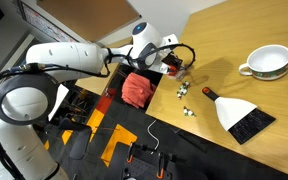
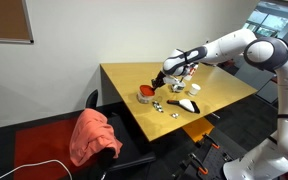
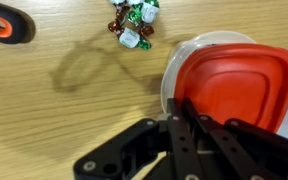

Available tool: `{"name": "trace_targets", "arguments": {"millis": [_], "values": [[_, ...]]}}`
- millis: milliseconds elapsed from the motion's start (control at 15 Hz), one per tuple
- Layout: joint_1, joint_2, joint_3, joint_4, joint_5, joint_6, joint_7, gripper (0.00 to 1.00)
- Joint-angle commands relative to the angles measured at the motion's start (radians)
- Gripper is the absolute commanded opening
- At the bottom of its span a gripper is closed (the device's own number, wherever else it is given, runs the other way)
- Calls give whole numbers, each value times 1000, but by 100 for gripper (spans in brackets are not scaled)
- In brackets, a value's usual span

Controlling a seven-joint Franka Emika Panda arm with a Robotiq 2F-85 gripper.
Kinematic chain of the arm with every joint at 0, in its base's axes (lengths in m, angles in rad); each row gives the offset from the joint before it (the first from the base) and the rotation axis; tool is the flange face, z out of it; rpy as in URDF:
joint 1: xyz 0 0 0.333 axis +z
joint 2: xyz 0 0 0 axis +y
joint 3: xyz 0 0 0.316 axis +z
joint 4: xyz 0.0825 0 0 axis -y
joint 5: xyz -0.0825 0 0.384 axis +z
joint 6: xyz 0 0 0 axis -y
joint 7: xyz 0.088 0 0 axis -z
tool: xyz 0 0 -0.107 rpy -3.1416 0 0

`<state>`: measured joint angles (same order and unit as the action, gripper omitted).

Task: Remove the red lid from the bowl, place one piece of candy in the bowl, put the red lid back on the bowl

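My gripper (image 3: pixel 180 118) clenched shut at near edge of red lid (image 3: pixel 234 90); couldn't tell if rim was pinched. Lid sat on bowl (image 3: pixel 169 80), candy (image 3: pixel 134 25) near. Judged lid light, thin, slick, slightly flexible; bowl fragile. Best hold: lid's rim.

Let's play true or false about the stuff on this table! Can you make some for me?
1. The red lid covers the small bowl. True.
2. The candies are inside the small bowl. False: they lie on the table beside it.
3. The gripper is wide open. False: it is shut, right at the lid's edge.
4. A white bowl with a handle stands on the table. True.
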<state>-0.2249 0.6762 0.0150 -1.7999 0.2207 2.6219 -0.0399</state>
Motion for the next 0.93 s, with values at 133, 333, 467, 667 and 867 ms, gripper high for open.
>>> {"name": "trace_targets", "arguments": {"millis": [133,333,467,667,867], "values": [[10,-15,2,-13,8,3,6,2],[23,-23,-4,-22,7,16,23,2],[35,-24,-13,-24,0,14,39,2],[53,-25,-28,-26,-6,16,61,2],[69,-28,-43,-28,-11,17,93,2]]}}
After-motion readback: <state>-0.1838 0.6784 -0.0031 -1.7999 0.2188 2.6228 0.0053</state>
